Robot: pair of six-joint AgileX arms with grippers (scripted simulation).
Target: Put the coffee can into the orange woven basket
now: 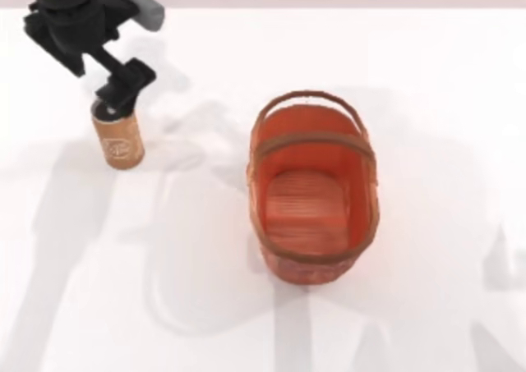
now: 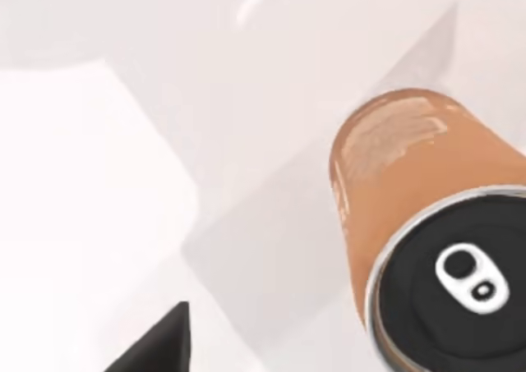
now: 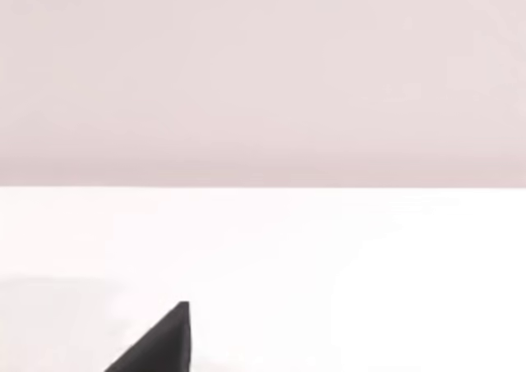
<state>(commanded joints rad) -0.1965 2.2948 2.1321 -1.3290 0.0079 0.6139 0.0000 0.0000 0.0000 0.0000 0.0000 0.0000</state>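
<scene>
The coffee can (image 1: pixel 120 141) stands upright on the white table at the far left, tan-brown with a white logo on its side. In the left wrist view the coffee can (image 2: pixel 427 224) shows its dark top with a pull tab. My left gripper (image 1: pixel 116 103) hangs just over the can's top, open, with nothing held; one dark fingertip (image 2: pixel 168 343) shows beside the can, the other is out of view. The orange woven basket (image 1: pixel 362 224) stands empty at the table's middle, well to the right of the can. My right gripper is outside the top view; one fingertip (image 3: pixel 168 343) shows over bare table.
The white table (image 1: pixel 205 306) carries only the can and the basket. The basket's arched brown handles (image 1: pixel 311 98) rise above its rim. Arm shadows fall across the front and the right edge.
</scene>
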